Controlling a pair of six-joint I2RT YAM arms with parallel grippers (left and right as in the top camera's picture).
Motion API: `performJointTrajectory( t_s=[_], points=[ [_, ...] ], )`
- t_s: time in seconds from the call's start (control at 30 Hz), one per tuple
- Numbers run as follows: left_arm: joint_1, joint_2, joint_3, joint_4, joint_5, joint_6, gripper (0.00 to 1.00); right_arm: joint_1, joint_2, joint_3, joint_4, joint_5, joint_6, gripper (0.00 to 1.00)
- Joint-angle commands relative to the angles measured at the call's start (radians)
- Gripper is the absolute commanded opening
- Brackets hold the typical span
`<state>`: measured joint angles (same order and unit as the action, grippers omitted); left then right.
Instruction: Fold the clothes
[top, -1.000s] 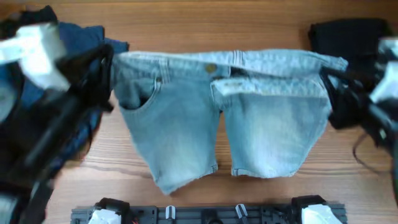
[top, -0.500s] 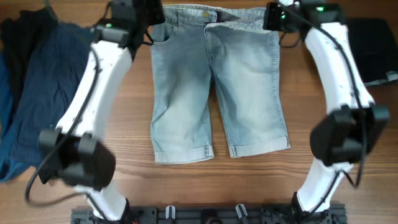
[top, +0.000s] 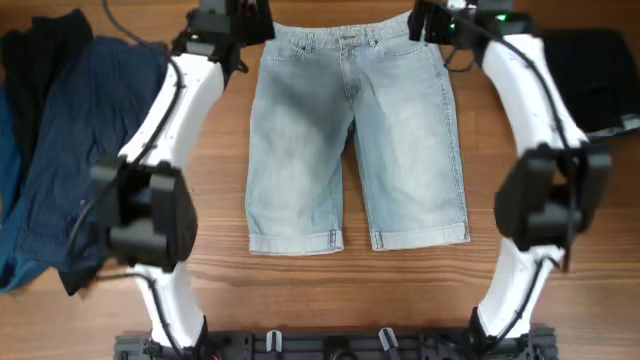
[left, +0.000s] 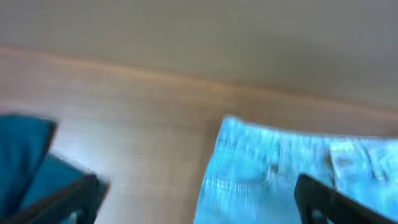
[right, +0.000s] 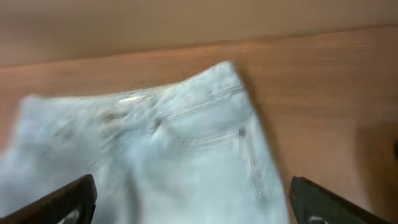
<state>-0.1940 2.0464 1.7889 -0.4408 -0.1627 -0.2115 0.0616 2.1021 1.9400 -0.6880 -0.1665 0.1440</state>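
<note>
You can pass over bare table (top: 350, 290) on the near side of the shorts (top: 355, 130). Left, the navy pile (top: 80, 150) blocks you; a black garment (top: 595, 70) sits far right.

The denim shorts (top: 355, 130) are showing faded, matt woven cloth with raised stitched seams. The table (top: 400, 290) is showing smooth wood grain with a faint sheen. The navy garment (top: 85, 140) is looking soft and matt.
</note>
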Motion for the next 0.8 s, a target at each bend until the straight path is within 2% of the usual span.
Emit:
performJointTrajectory(
  t_s=[0.0, 0.07, 0.13, 0.2, 0.23, 0.27, 0.3, 0.33, 0.37, 0.43, 0.6, 0.77],
  points=[
    [0.004, -0.171, 0.020, -0.209, 0.085, 0.022, 1.00, 0.010, -0.118, 0.023, -0.179, -0.214, -0.032, 1.00],
    [0.004, -0.217, 0.020, -0.326, 0.140, 0.022, 1.00, 0.028, -0.113, 0.018, -0.315, -0.200, -0.018, 1.00],
    [0.004, -0.230, 0.020, -0.409, 0.148, 0.022, 1.00, 0.050, -0.112, -0.017, -0.441, -0.136, 0.084, 0.96],
    [0.004, -0.227, 0.019, -0.459, 0.148, 0.022, 1.00, 0.076, -0.112, -0.069, -0.541, -0.080, 0.180, 0.84],
    [0.004, -0.227, 0.019, -0.467, 0.147, 0.022, 1.00, 0.087, -0.112, -0.096, -0.548, -0.076, 0.190, 0.71],
    [0.004, -0.227, 0.019, -0.467, 0.148, 0.022, 1.00, 0.095, -0.112, -0.122, -0.547, -0.076, 0.200, 0.43],
    [0.004, -0.227, 0.019, -0.466, 0.148, 0.022, 0.95, 0.101, -0.112, -0.164, -0.527, -0.074, 0.221, 0.06],
    [0.003, -0.227, 0.019, -0.468, 0.148, 0.022, 0.86, 0.105, -0.112, -0.215, -0.503, -0.068, 0.243, 0.04],
    [0.003, -0.227, 0.018, -0.469, 0.148, 0.021, 0.85, 0.106, -0.112, -0.277, -0.468, -0.068, 0.251, 0.05],
    [0.004, -0.226, 0.018, -0.469, 0.148, 0.021, 0.86, 0.106, -0.112, -0.423, -0.386, -0.068, 0.261, 0.04],
    [0.003, -0.226, 0.018, -0.470, 0.148, 0.021, 0.92, 0.106, -0.112, -0.622, -0.161, -0.055, 0.278, 0.04],
    [0.002, -0.210, 0.018, -0.469, 0.148, 0.021, 0.96, 0.105, -0.101, -0.690, -0.060, 0.190, 0.304, 0.04]
  ],
)
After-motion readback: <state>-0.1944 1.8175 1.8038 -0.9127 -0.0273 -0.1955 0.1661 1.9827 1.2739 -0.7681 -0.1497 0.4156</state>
